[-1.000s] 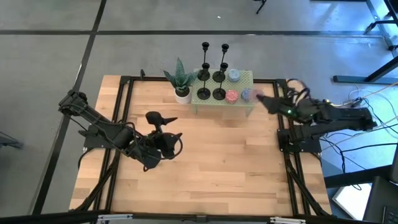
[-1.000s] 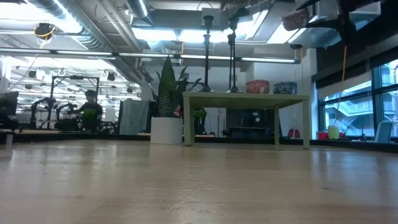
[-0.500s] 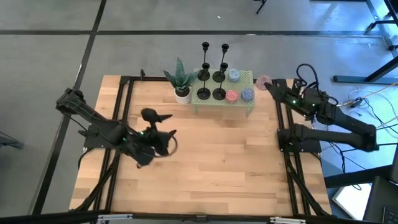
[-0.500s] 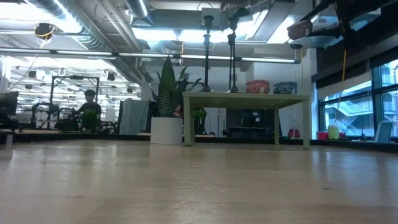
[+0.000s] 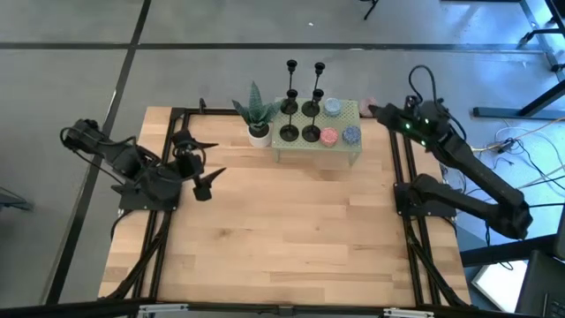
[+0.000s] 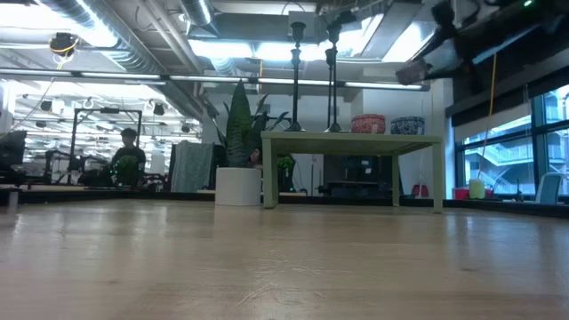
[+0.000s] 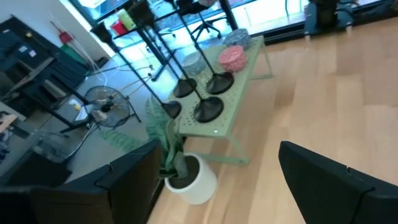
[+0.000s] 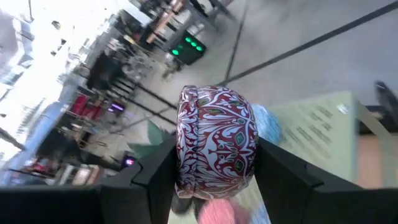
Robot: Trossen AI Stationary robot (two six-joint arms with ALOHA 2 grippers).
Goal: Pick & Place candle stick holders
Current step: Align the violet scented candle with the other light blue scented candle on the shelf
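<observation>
Fingers of right gripper (image 8: 214,180) clamp patterned bowl (image 8: 216,142) aloft.

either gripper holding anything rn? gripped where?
The right gripper holds a red-and-white patterned bowl, one finger on each side of it, up beside the green stand. The left gripper is open and holds nothing.

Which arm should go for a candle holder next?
Left, probably. Its claw is open and empty, and its camera faces the holders on the green table. The right claw hangs by that table's far corner but is shut on a patterned pot.
</observation>
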